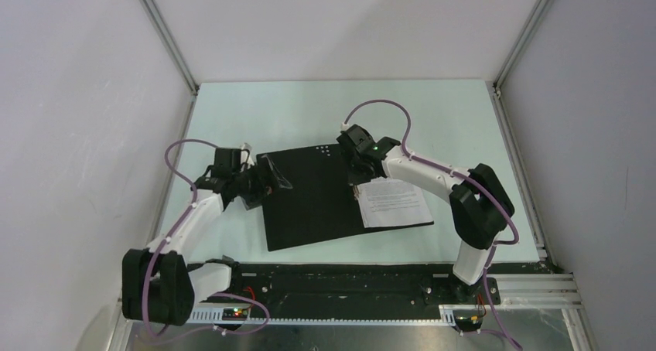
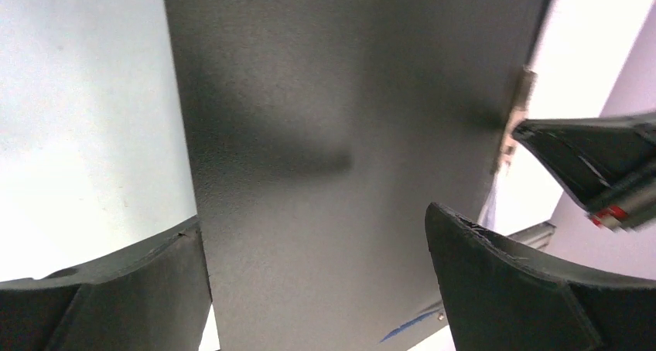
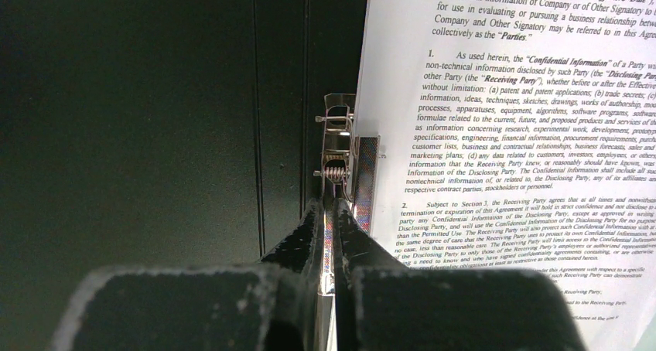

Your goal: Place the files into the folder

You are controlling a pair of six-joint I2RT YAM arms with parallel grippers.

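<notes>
Left hand (image 1: 267, 182) is spread wide with nothing in it, its fingers (image 2: 116, 289) straddling the left edge of the folder (image 1: 309, 204). The folder lies open, black side up, in the middle of the counter (image 1: 309, 107). Right hand (image 1: 357, 187) is pinched almost closed on the thin lever of the metal clip (image 3: 340, 161) by the folder's centre crease. A printed sheet (image 1: 396, 202) lies on the folder's right half, its left edge just beside the clip and its right edge near the folder's right edge. Pale counter shows all round the folder, widest at the sides and narrowest at the near edge. Count: one folder, one clip, two hands and one sheet showing; I cannot tell whether more lie beneath it.
</notes>
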